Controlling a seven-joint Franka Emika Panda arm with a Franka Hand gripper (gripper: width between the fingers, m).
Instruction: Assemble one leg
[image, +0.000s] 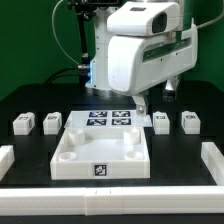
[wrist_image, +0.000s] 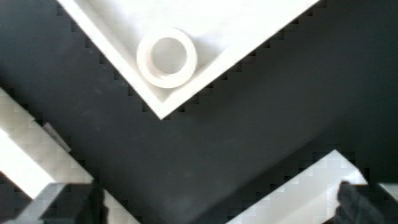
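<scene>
Looking down on a dark worktop (image: 35, 145), with the tray (image: 70, 168) sitting mid-frame in the exterior view and the marker board (image: 108, 120) just behind it. Spotting four small white pegs in a row: two toward the exterior view's left, two toward its right. Picking out the leg (image: 161, 121) just beside the tray's far right corner as the one closest to the claw (image: 143, 103). Not gripped, not touched, simply resting on the worktop.

Checking the claw (wrist_image: 210, 203) through the wrist view: spread wide, released, nothing between the fingers (wrist_image: 63, 205). Bare worktop and parts of the white border walls there, plus a tray corner with its round socket (wrist_image: 166, 55) beyond.

Judging the leg as light, rigid plastic, probably smooth and a little slippery, unlikely to crush. Best to pinch across two flat opposite sides, centred, low enough to stop any twisting. Worth keeping clear of the tagged face and of whichever end goes into the socket. Easy to knock away with a glancing touch, so come down square.
</scene>
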